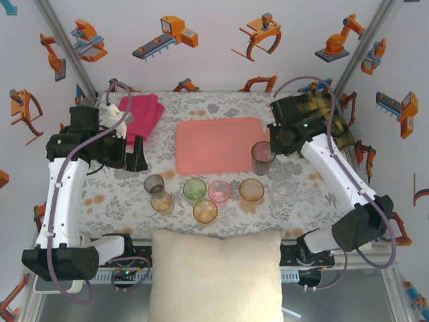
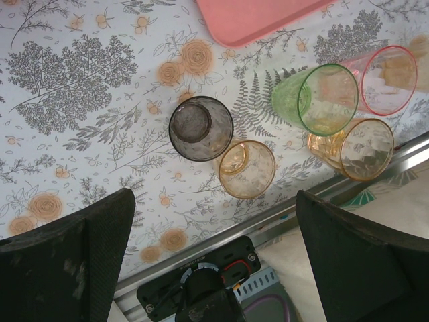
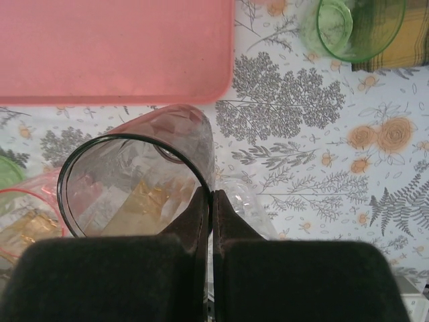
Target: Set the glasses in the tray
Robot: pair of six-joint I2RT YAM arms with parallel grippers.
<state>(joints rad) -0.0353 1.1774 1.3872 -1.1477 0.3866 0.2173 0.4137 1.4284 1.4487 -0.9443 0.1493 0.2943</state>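
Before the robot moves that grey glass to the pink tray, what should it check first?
1. Right hand pinching the grey glass by its rim: ok.
2. Grey glass lifted off the table: ok.
3. Bare room on the tray: ok.
4. Nothing between grey glass and tray: ok.
5. Left hand open, off on the tray's other side: ok.

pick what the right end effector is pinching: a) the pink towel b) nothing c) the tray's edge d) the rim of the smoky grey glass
d: the right end effector is shut on the rim of the smoky grey glass, just outside the tray.
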